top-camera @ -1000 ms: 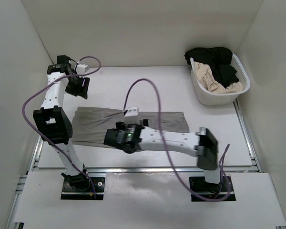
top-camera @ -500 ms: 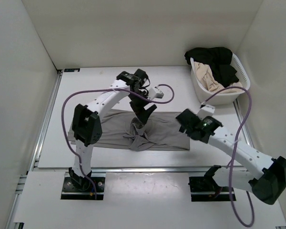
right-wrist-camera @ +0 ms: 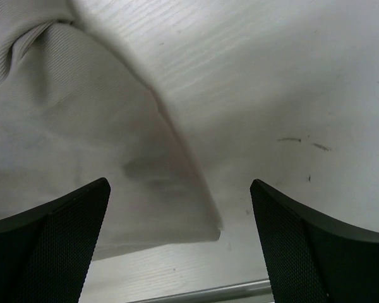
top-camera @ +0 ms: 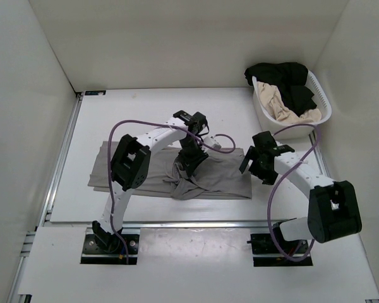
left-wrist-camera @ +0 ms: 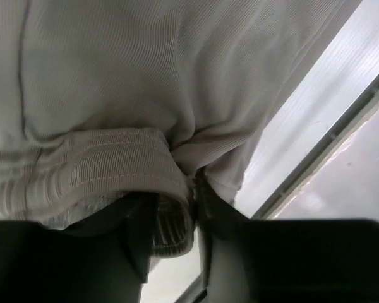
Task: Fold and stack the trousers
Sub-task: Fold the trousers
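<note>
Left of the basket (top-camera: 269, 126), the trousers (top-camera: 224, 178) lie flat on the table (top-camera: 145, 117), bunched midway where the left fingers (left-wrist-camera: 230, 252) pinch a ribbed fold. The right fingers (right-wrist-camera: 47, 243), spread wide over the end nearest the basket, should pin that corner before any pull.

The left end effector (top-camera: 191, 161), reaching toward 2 o'clock, pinches the trousers (top-camera: 224, 180); the right end effector (top-camera: 251, 165), toward 11 o'clock, gapes wide.

Bright, even overhead light, soft shadows; trousers (left-wrist-camera: 114, 76) slightly blurred in the right wrist view.
</note>
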{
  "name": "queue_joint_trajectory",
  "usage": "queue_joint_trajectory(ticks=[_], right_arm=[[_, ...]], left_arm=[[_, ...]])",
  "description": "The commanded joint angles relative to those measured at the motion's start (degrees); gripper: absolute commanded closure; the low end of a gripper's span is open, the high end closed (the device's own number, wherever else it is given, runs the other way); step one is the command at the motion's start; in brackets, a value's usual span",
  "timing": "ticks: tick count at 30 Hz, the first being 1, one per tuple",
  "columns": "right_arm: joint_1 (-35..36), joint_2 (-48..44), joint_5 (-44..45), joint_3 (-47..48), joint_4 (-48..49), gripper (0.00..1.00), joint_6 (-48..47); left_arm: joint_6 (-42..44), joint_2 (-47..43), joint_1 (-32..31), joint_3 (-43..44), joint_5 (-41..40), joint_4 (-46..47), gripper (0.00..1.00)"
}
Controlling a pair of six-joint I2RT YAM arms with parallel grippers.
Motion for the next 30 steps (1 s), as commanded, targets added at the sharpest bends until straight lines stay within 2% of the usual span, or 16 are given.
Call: queue_joint_trajectory(ticks=[1, 2, 3, 8, 11, 13, 16, 20, 21, 22, 23, 25, 26, 27, 30], right_arm=[[-3.38, 1.69, -5.78, -1.71, 5.1, 0.03, -2.32], [-3.99, 1.7, -6.57, -3.11, 5.98, 0.03, -1.71], [-4.0, 2.22, -7.19, -3.73, 6.51, 0.03, -1.7], [-4.0, 1.7, -7.2, -6.81, 7.05, 0.03, -1.7], [-4.0, 1.17, -7.2, -8.22, 7.05, 0.03, -1.7], [-4.0, 1.17, -7.2, -8.75, 7.05, 0.03, -2.23], [-4.0, 1.17, -6.15, -8.75, 7.05, 0.03, -2.76], [-4.0, 1.17, -5.53, -8.22, 5.82, 0.03, -3.29], [-4.0, 1.17, -5.53, -8.22, 5.82, 0.03, -3.29], [-4.0, 1.17, -5.53, -7.61, 5.82, 0.03, -3.29], [-4.0, 1.17, -5.0, -7.61, 5.29, 0.03, -3.29], [-3.48, 1.17, -5.0, -7.61, 5.29, 0.03, -3.29], [-3.47, 1.17, -5.0, -7.61, 5.29, 0.03, -2.76], [-3.47, 1.17, -5.0, -7.61, 5.29, 0.03, -2.76], [-2.86, 0.65, -4.47, -7.61, 4.77, 0.03, -2.76]], left_arm=[[-0.2, 0.26, -0.5, 2.33, 3.45, 0.16, 0.61], [0.59, 0.26, -0.51, 2.94, 5.2, -0.37, 0.76], [1.12, 0.26, -0.51, 2.95, 5.74, -1.33, 0.86], [1.65, -4.39, 0.27, 4.79, 4.07, -2.13, 0.86], [1.65, -10.36, 2.3, -0.2, 7.13, -2.13, 0.86], [1.65, -13.61, 2.83, -7.31, 11.97, -2.13, 0.86], [3.31, -14.33, 2.83, -16.0, 16.72, -2.13, 0.84], [5.07, -14.33, 2.83, -22.36, 17.61, -2.13, 0.71], [5.69, -14.33, 3.35, -23.32, 17.09, -2.13, 0.63], [6.22, -14.33, 4.05, -24.12, 17.08, -2.13, 0.44], [6.22, -14.33, 4.58, -24.65, 17.08, -2.13, 0.35], [6.92, -15.03, 5.99, -25.35, 16.21, -2.13, 0.29], [7.53, -15.64, 7.21, -24.48, 15.59, -2.13, 0.09], [7.54, -16.43, 7.92, -23.69, 15.59, -2.13, 0.0], [7.54, -18.36, 10.91, -19.3, 16.63, -2.13, 0.0]])
